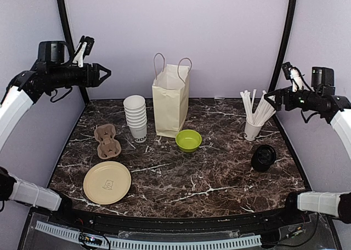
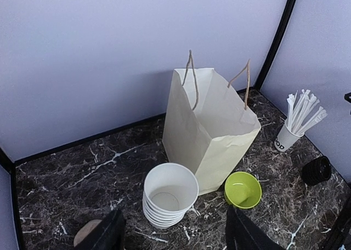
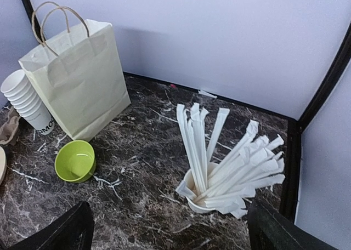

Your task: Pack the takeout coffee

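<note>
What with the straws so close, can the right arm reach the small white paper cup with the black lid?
Probably yes: the black-lidded paper cup stands apart from the white cup of straws, and the open right tool hangs above them, nothing between.

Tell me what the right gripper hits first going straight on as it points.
The right gripper, open, would likely meet the wrapped straws standing in the white cup first; depth is unclear.

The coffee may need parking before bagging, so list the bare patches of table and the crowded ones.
Widest bare patch: front centre, between plate and coffee, nearer than the bowl. Another lies between bowl and straw cup. Crowded: back left, where cup stack, carrier and bag cluster.
</note>
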Available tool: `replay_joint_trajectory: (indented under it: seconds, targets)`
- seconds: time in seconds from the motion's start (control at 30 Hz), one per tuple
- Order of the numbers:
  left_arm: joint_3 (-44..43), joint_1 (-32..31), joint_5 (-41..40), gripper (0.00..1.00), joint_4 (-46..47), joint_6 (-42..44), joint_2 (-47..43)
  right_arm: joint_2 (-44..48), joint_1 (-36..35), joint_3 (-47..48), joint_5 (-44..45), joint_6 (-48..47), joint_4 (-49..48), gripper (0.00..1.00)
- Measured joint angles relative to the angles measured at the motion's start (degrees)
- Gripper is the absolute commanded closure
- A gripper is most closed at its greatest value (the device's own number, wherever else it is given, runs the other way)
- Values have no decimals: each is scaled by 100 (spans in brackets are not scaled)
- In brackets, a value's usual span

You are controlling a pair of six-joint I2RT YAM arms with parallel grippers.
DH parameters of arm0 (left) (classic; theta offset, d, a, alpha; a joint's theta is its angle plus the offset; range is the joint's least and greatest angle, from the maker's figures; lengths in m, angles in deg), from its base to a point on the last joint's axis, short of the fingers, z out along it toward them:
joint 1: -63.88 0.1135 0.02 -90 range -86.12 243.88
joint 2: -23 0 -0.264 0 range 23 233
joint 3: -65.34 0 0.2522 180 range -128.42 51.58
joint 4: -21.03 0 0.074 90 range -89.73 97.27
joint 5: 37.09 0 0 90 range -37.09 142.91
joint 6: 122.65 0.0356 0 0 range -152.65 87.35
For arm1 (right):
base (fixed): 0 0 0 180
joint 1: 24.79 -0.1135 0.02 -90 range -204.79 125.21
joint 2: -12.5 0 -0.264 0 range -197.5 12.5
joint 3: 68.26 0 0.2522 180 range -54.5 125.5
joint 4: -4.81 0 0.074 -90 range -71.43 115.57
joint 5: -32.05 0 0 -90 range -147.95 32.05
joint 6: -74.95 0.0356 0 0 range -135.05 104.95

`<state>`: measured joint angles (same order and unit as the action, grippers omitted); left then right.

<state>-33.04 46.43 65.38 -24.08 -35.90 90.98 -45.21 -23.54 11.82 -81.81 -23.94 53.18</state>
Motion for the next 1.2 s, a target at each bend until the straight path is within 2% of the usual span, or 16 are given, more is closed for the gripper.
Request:
replay_joint_trajectory:
  seconds: [0.17, 0.27, 0.37, 0.43, 0.47, 0.6, 0.67, 0.87, 1.0, 1.2]
  targets:
    - [-1283, -1062, -387, 38, -494, 142, 1309, -378, -166, -90, -824, -168, -407, 3]
    - [-1755, -1685, -723, 47, -791, 267, 1904, -752, -872, -319, -863, -501, -518, 9]
    - [-1904, -2144, -1043, 53, -1224, 341, 2264, -920, -1576, -728, -846, -874, -562, 24]
    - [-1930, -2315, -1182, 52, -1530, 321, 2393, -925, -1810, -968, -870, -1110, -570, 36]
    - [-1941, -2369, -1257, 48, -1725, 295, 2435, -925, -1884, -1084, -883, -1207, -608, 42]
    - [-2037, -2391, -1491, 39, -2417, 98, 2474, -994, -2015, -1416, -1010, -1563, -804, 51]
    - [-2170, -2385, -1563, 39, -2667, 11, 2481, -1071, -2070, -1545, -1082, -1679, -938, 57]
    - [-2614, -2385, -1838, 46, -2966, -11, 2750, -1268, -2430, -1720, -1014, -1991, -1080, 62]
    - [-3289, -2328, -2065, 55, -3108, 37, 3445, -1222, -2496, -1799, -933, -2076, -1167, 64]
    - [-3738, -1947, -2133, 56, -3132, -2, 4306, -1051, -2514, -1928, -802, -2114, -1235, 68]
